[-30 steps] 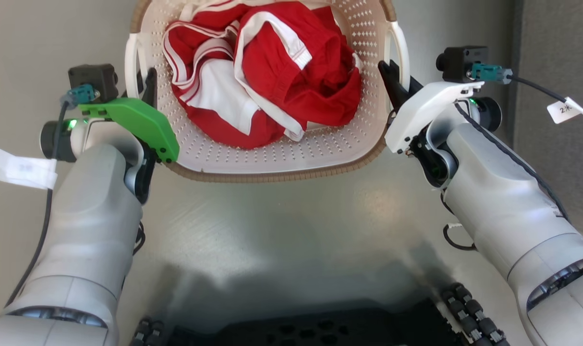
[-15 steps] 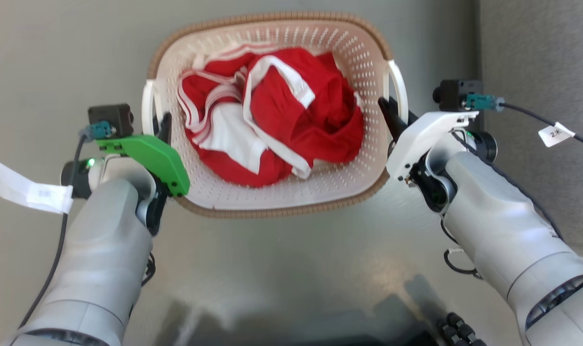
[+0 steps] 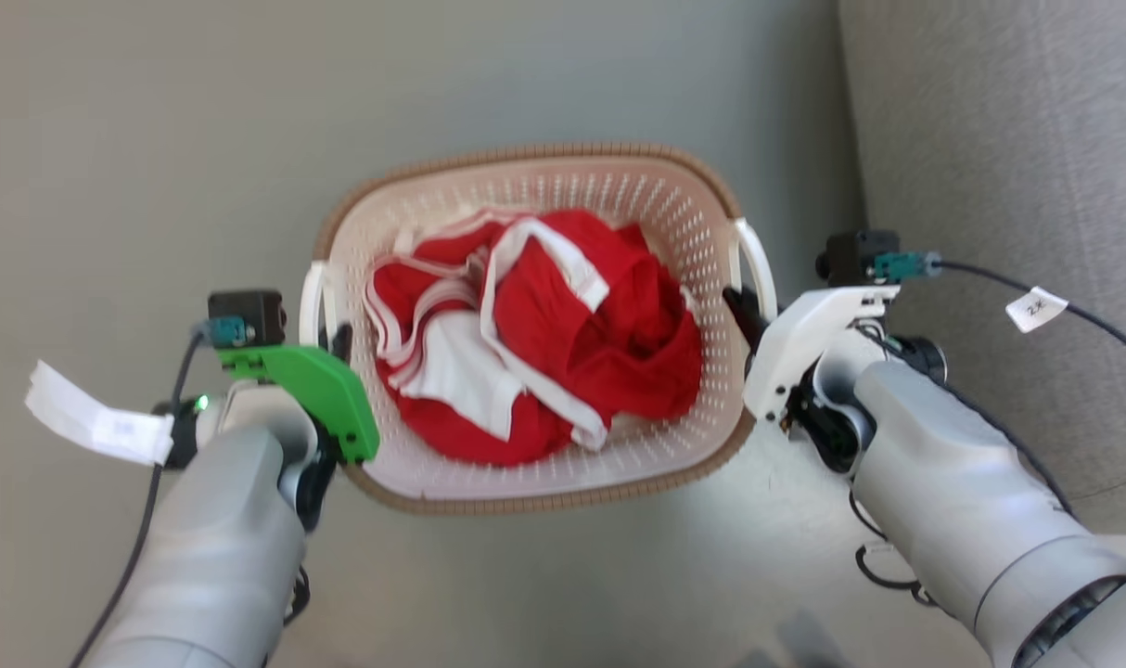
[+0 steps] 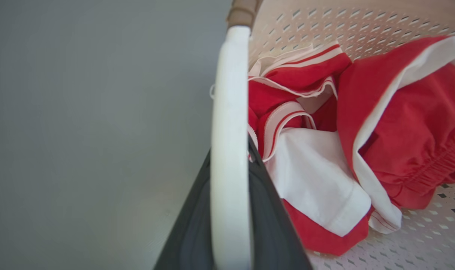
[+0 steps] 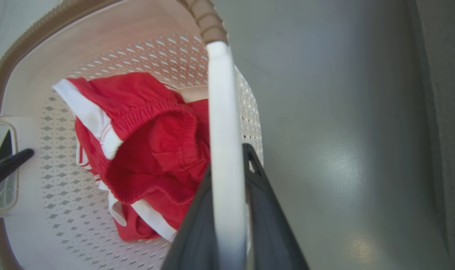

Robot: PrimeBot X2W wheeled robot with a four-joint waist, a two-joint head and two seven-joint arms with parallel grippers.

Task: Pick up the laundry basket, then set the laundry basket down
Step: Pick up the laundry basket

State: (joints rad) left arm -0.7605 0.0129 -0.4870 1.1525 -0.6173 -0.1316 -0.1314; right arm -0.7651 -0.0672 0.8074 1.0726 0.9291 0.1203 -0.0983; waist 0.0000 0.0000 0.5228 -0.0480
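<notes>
The laundry basket [image 3: 544,190], cream perforated plastic with a brown woven-look rim, is midway between the two arms, with a heap of red and white clothes [image 3: 563,371] inside. Whether it touches the floor cannot be told. The left gripper [image 3: 339,339] is clamped on the white left handle [image 3: 311,301], a dark finger on either side. The right gripper [image 3: 744,311] grips the right handle [image 3: 758,269] likewise. The floor [image 3: 155,139] is smooth grey, and a textured grey surface [image 3: 1008,139] borders it on the right.

Perforated matt plastic laundry basket [image 3: 544,199] holds soft red cloth [image 3: 619,353]; glossy floor [image 3: 544,575] is visible around it.
</notes>
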